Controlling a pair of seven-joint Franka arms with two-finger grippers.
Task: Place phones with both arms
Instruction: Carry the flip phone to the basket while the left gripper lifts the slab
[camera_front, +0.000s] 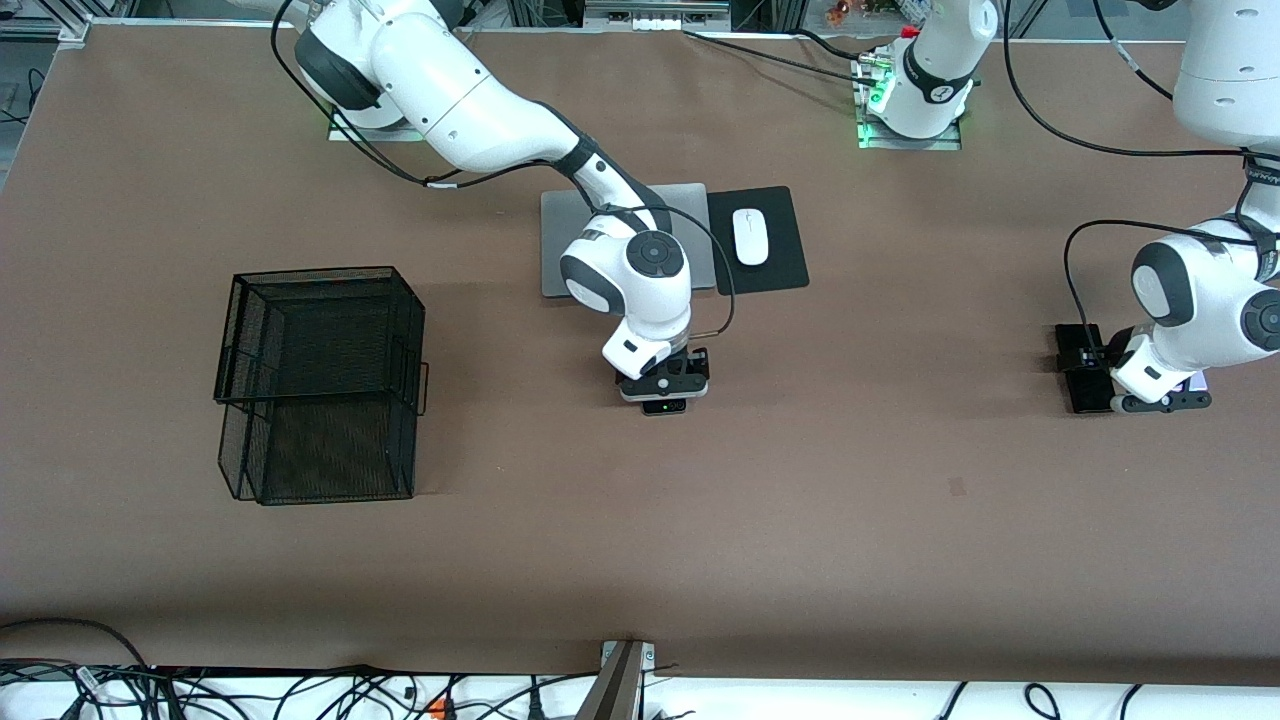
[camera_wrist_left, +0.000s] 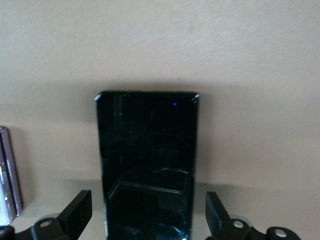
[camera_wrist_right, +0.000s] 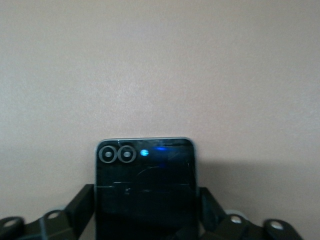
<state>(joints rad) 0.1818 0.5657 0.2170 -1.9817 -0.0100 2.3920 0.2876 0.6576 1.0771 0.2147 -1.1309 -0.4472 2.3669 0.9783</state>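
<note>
Two phones are straddled by two claws.
The right gripper (camera_front: 664, 385) is set apart around the flip phone (camera_wrist_right: 145, 187); the left gripper (camera_front: 1165, 400) is spread wide around the slim black slab (camera_wrist_left: 147, 162).

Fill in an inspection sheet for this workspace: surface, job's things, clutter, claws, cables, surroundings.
Surface: brown table, one small dark mark.
Job's things: black flip phone at mid-table; long black slab and lilac phone side by side at the left arm's end.
Clutter: black mesh basket toward the right arm's end; grey laptop; black pad with white mouse on it.
Claws: right claw low over the flip phone; left claw over the slab, fingers open, apart from its sides.
Cables: black leads along both arms; tangle past the table edge nearest the front camera.
Surroundings: metal framing by the bases.
</note>
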